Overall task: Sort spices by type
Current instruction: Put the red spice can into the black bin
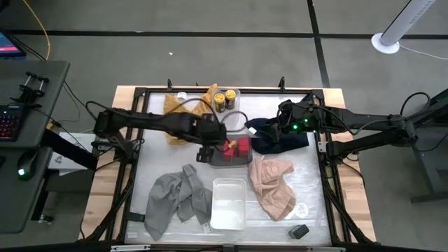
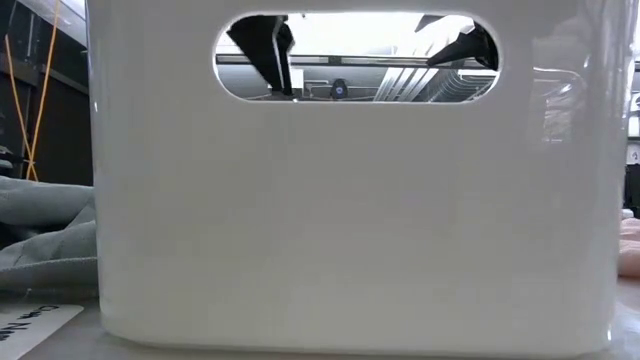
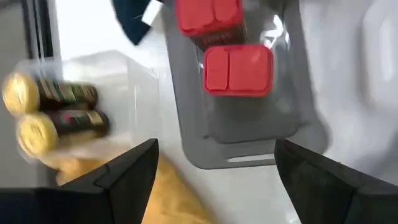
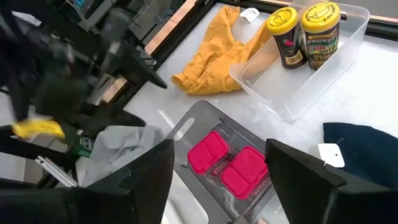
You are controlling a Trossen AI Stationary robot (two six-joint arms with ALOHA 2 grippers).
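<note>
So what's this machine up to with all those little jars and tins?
It is sorting spices by type. The two yellow-lidded jars already stand together in a clear tray, and the two red tins sit side by side in a grey tray. The left hand hovers open just over the grey tray, holding nothing. The right hand is open too, above the navy cloth. One flat black tin lies at the table's near edge.

Grey tray (image 1: 222,159) mid-table: clear tray (image 1: 234,98) behind it, yellow cloth (image 1: 183,107) beside that, navy cloth (image 1: 276,136) right, pink cloth (image 1: 274,183) front-right, grey cloth (image 1: 175,199) front-left, white bin (image 1: 229,203) in front.
</note>
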